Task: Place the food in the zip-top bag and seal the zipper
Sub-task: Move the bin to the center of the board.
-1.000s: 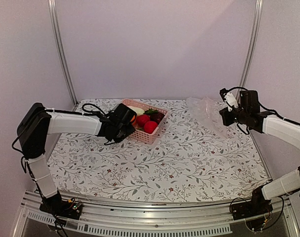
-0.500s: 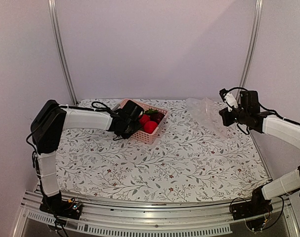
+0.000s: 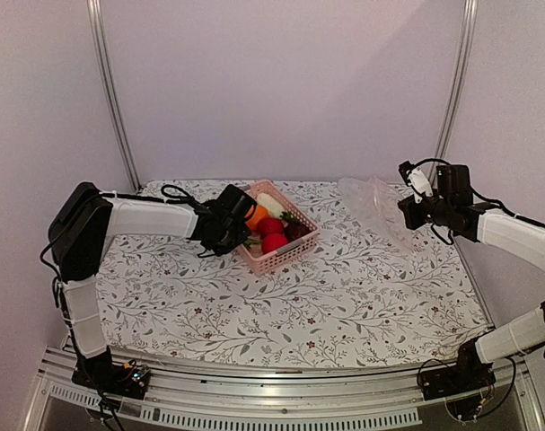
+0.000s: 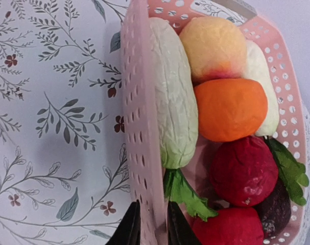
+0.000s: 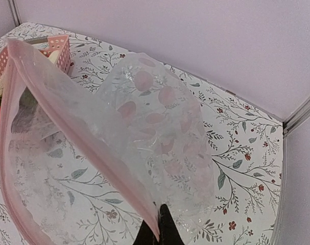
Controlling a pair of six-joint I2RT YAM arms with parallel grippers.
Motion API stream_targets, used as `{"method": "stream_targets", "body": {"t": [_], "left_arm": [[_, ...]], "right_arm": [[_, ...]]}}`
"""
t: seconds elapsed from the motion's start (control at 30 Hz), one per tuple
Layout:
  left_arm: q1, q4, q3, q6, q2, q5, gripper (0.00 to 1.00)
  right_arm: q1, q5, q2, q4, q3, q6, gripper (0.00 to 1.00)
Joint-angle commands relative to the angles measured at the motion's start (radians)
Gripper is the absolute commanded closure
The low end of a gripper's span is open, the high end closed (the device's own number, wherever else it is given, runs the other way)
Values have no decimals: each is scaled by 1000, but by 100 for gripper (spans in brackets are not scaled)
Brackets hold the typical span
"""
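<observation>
The food lies in a pink basket [image 3: 281, 259]: a white radish with green leaves [image 4: 172, 97], an orange [image 4: 231, 108], a beige piece [image 4: 213, 46] and red round ones [image 4: 244, 171]. My left gripper [image 4: 148, 224] is shut on the basket's left wall [image 4: 137, 102]; it also shows in the top view [image 3: 239, 232]. My right gripper [image 5: 157, 229] is shut on the pinkish zipper strip [image 5: 78, 132] of the clear zip-top bag [image 5: 155, 122], holding its mouth open above the table. The bag also shows in the top view [image 3: 373, 205], beside the right gripper [image 3: 407, 208].
The floral tablecloth [image 3: 326, 296] covers the table. Metal frame posts [image 3: 110, 90] stand at the back corners, with walls close on both sides. A metal rail [image 3: 281, 395] runs along the near edge.
My left gripper has closed on the basket's wall and pulled the basket to the right and nearer, turning it. The right arm and the bag have not moved.
</observation>
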Motion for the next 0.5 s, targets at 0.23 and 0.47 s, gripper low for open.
{"method": "stream_targets", "body": {"t": [0.23,0.47], "left_arm": [[9,-96,-194,246,-200,10,91],[7,-46,-342,384,-325,51,97]], "right_arm": [[-9,-9,-4,-2,-11,-14,100],[-12,-10,0,-2,-12,-15,100]]}}
